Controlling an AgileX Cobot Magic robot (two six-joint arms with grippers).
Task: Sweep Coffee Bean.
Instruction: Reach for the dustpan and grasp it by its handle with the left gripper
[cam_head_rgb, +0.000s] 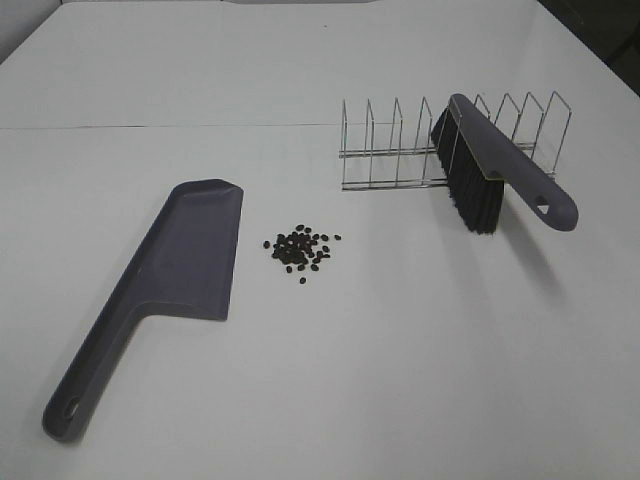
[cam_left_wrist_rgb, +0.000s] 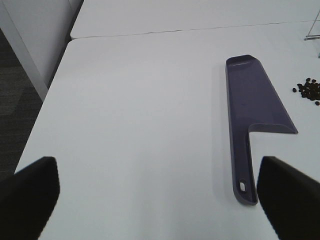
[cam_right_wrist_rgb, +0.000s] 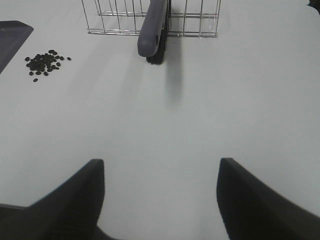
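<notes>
A cluster of tiny dark coffee beans (cam_head_rgb: 301, 249) lies on the white table, just right of the grey-purple dustpan (cam_head_rgb: 175, 268), which lies flat with its handle toward the front left. The beans also show in the left wrist view (cam_left_wrist_rgb: 310, 91) and the right wrist view (cam_right_wrist_rgb: 45, 61). The brush (cam_head_rgb: 495, 170) with black bristles and grey-purple handle leans in the wire rack (cam_head_rgb: 420, 145). Neither gripper shows in the exterior view. My left gripper (cam_left_wrist_rgb: 157, 197) is open and empty, short of the dustpan's handle (cam_left_wrist_rgb: 243, 165). My right gripper (cam_right_wrist_rgb: 160, 197) is open and empty, well short of the brush (cam_right_wrist_rgb: 154, 27).
A seam between two white tabletops (cam_head_rgb: 150, 127) runs across the back. The left table edge (cam_left_wrist_rgb: 45, 105) drops to a dark floor in the left wrist view. The wire rack (cam_right_wrist_rgb: 120, 20) stands behind the brush.
</notes>
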